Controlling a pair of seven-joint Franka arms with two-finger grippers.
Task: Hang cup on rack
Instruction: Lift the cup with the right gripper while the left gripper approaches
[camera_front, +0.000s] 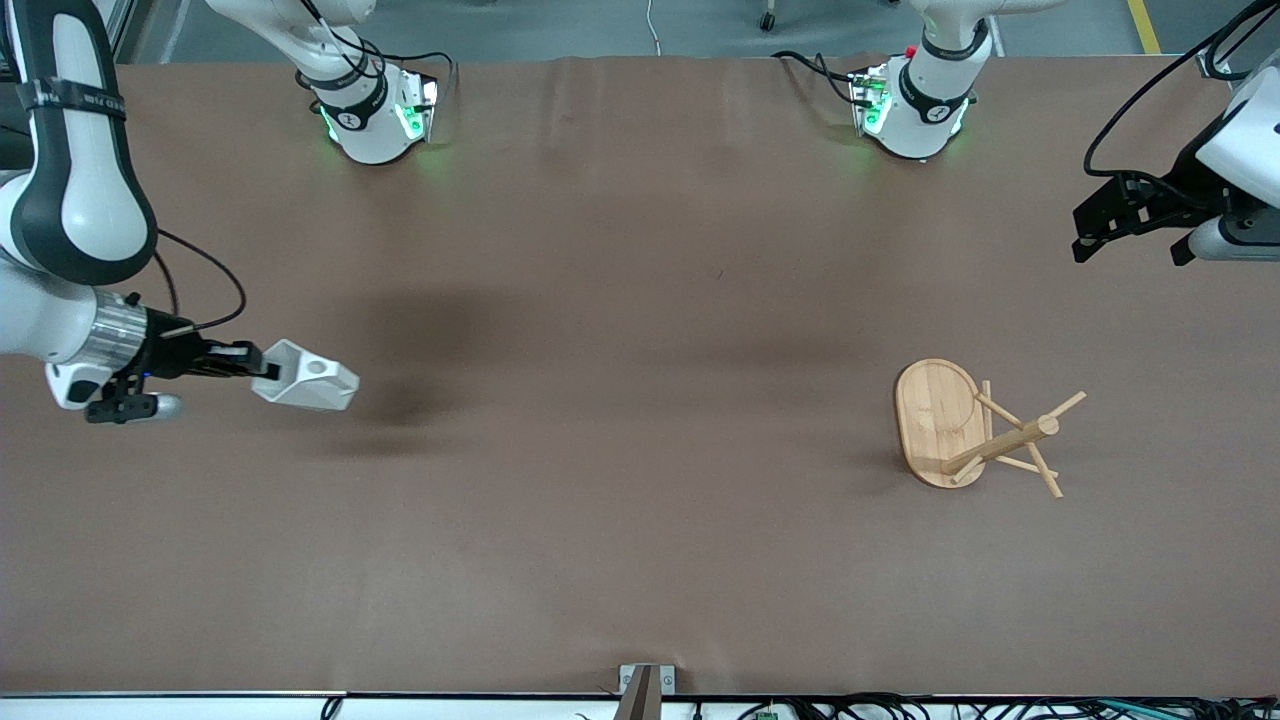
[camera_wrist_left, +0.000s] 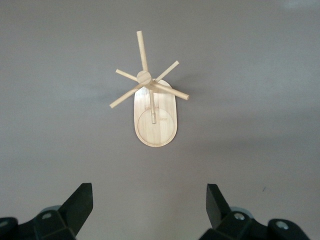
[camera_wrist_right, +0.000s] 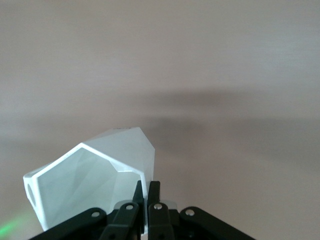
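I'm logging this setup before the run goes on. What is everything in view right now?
cup: one, white, held in the air over the right arm's end of the table
rack: one, light bamboo, standing on the table toward the left arm's end
table: one, brown cover
right gripper: one, black, shut on the cup's rim
left gripper: one, black, open, waiting in the air above the left arm's end, rack in its wrist view

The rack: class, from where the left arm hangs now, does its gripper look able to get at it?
Probably yes: the left gripper is open, holds nothing, and only bare table lies between it and the rack.
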